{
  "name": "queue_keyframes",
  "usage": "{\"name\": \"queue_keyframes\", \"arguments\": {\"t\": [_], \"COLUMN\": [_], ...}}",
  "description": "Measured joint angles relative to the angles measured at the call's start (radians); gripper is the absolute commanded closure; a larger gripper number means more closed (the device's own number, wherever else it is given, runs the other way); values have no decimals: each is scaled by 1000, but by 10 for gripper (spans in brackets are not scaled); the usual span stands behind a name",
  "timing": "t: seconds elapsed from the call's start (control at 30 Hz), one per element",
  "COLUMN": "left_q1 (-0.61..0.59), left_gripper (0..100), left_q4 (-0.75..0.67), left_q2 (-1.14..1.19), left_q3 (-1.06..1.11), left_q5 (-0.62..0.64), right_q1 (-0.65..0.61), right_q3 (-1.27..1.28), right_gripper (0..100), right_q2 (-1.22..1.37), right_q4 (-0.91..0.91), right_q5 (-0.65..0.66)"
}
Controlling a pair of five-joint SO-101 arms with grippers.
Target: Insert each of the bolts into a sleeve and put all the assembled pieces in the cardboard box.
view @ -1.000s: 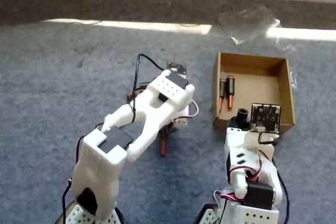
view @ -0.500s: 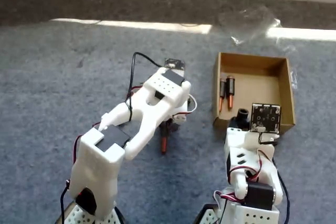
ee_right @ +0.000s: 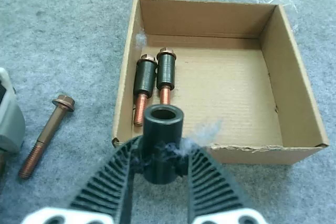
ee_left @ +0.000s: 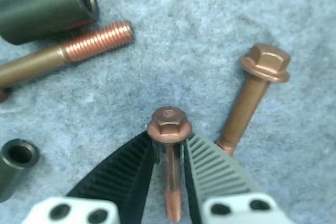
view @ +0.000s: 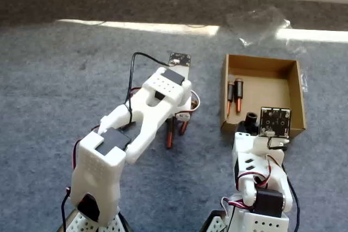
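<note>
**High view:** The left gripper [view: 175,120] hung over the grey carpet [view: 60,80], left of the box [view: 298,91]. Two copper bolts [view: 169,134] showed at it, side by side. The box, open brown cardboard, sat right of centre. Two assembled pieces [view: 234,96] lay along its left wall, each a dark sleeve on a copper shank. The right gripper [view: 250,126] was at the box's near left corner with the black sleeve [view: 251,117] in it. A clear bag [view: 260,24] lay beyond the box.

**Left wrist view:** The left gripper [ee_left: 169,153] had its fingers set narrow, clamped on the shank of the held bolt [ee_left: 169,125]. That bolt stood on end, with its hex flange head up and its threaded tip down. A loose bolt [ee_left: 252,100] lay just beside one finger. A third bolt [ee_left: 68,56] lay with its threads bare, close to a dark lying sleeve [ee_left: 47,6]. A small sleeve [ee_left: 17,161] sat apart.

**Right wrist view:** The right gripper [ee_right: 163,156] had its fingers drawn narrow, pinching the black sleeve [ee_right: 164,129] upright with its bore open upward and white fluff clinging to it. Past it stood the box [ee_right: 205,17]. The assembled pieces [ee_right: 146,77] lay parallel by its left wall, heads far and threads near. A copper bolt [ee_right: 47,135] lay on the carpet left of the box.
</note>
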Motion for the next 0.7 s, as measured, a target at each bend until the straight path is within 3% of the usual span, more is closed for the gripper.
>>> {"name": "queue_keyframes", "arguments": {"t": [0.1,0.27,0.5,0.7], "left_q1": [0,0,0,-3], "left_gripper": [995,995,996,996], "left_q4": [-14,-17,12,110], "left_q2": [-8,-8,-8,-48], "left_q3": [25,29,20,32], "left_q5": [-28,-236,-313,-539], "right_q1": [0,0,0,0], "right_q3": [0,0,0,0], "right_gripper": [994,994,994,994], "right_q2": [0,0,0,0], "right_q4": [0,0,0,0], "right_q5": [0,0,0,0]}}
